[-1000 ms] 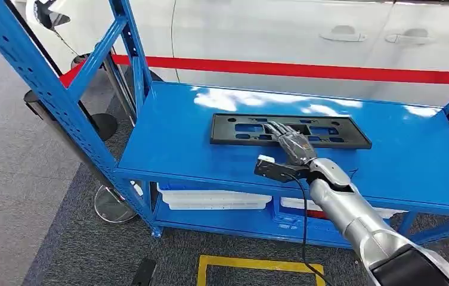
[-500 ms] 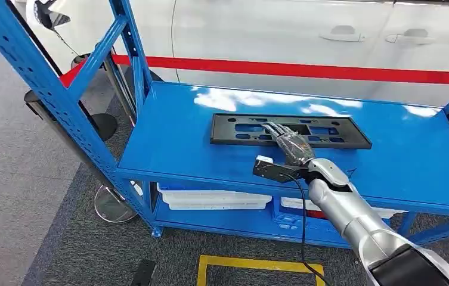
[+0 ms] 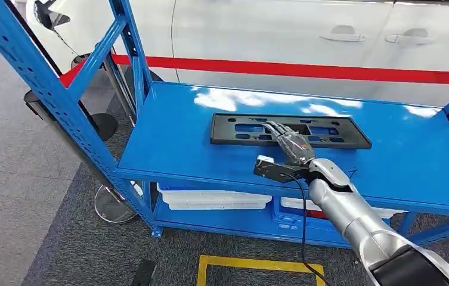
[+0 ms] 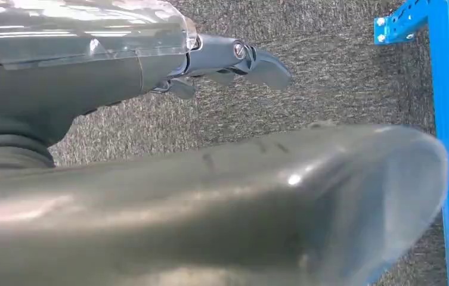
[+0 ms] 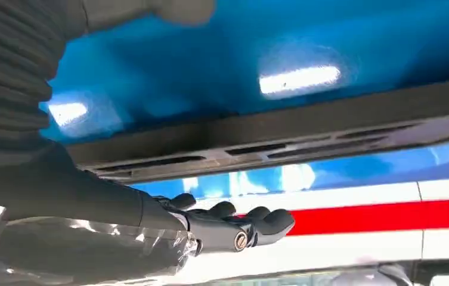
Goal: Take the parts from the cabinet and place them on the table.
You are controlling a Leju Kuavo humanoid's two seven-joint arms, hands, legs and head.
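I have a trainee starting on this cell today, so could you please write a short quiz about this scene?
1. True or false: the black plastic frame lies flat on the blue shelf.
2. Which hand reaches over the frame: A) left hand B) right hand?
3. What colour is the barrier belt in front of the white car behind the shelf?

Key: 1 true; 2 B; 3 red.

The right arm (image 3: 353, 217) was a silver tubular limb ending in a black shoulder section. A black camera module (image 3: 272, 169) with a white end sat at the wrist, fed by a black cable (image 3: 303, 220). The right hand (image 3: 290, 143) was dark grey with metallic fingers.
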